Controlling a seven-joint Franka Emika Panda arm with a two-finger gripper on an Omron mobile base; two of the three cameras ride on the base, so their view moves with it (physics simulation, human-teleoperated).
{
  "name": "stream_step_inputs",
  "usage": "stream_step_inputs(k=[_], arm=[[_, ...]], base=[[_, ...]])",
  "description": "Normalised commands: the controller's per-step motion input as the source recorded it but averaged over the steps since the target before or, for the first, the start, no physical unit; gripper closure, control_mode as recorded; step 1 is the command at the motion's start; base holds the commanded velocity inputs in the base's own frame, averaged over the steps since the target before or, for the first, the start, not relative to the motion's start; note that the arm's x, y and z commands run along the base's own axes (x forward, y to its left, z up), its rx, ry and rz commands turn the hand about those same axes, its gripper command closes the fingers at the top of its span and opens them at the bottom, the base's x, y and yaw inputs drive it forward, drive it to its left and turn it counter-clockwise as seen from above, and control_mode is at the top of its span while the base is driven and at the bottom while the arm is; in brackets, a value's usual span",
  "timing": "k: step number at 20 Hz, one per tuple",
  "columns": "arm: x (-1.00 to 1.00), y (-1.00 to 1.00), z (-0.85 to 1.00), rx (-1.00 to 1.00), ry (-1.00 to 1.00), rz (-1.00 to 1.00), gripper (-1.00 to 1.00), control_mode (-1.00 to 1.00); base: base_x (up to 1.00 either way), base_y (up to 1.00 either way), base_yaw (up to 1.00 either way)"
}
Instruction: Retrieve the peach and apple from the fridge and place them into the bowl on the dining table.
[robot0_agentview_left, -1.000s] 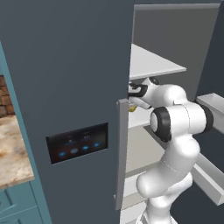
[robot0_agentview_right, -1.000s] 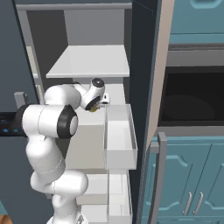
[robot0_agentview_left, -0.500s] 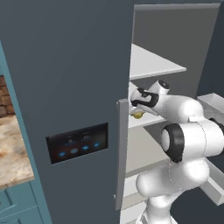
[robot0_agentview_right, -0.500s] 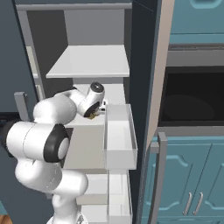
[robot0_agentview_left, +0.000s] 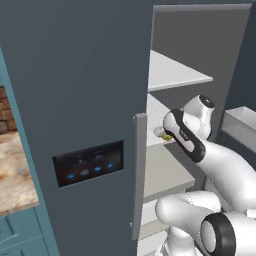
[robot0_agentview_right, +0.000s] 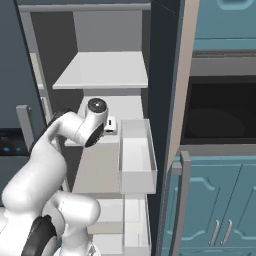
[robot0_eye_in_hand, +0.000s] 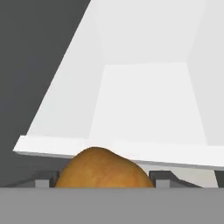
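So we're at the fridge with its right door swung open, and our arm is reaching in at the middle shelf. In the hand view an orange-brown fruit sits right between the two finger tips of the pincer. Going by the colour we'd call it the peach, though we can't be sure. The tips sit tight on either side of it, so it looks like we've got it clamped and not just hovering near it. From the left base view there's a small yellowish bit peeking out at the hand, just at the front edge of the shelf.

Progress-wise we're early on: fridge open, first fruit apparently grabbed but not out of the fridge yet. Still left is carrying it over to the bowl on the dining counter, then coming back for the apple and doing the same.
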Motion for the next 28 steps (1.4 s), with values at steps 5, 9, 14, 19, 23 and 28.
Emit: stream_step_inputs(k=[5, 9, 14, 19, 23, 28], arm=[[-1.00, 0.00, 0.98, 0.00, 0.10, -0.03, 1.00, -1.00], [-1.00, 0.00, 0.47, 0.00, 0.16, -0.10, 1.00, -1.00], [-1.00, 0.00, 0.27, 0.00, 0.03, -0.12, 1.00, -1.00], [-1.00, -0.01, 0.02, 0.00, 0.00, -0.12, 1.00, -1.00], [-0.85, -0.10, 0.00, 0.00, 0.00, -0.05, 1.00, -1.00], [-0.73, -0.13, 0.00, 0.00, 0.00, -0.01, 1.00, -1.00]], base=[[0.00, 0.00, 0.00], [0.00, 0.00, 0.00], [0.00, 0.00, 0.00], [0.00, 0.00, 0.00], [0.00, 0.00, 0.00], [0.00, 0.00, 0.00]])
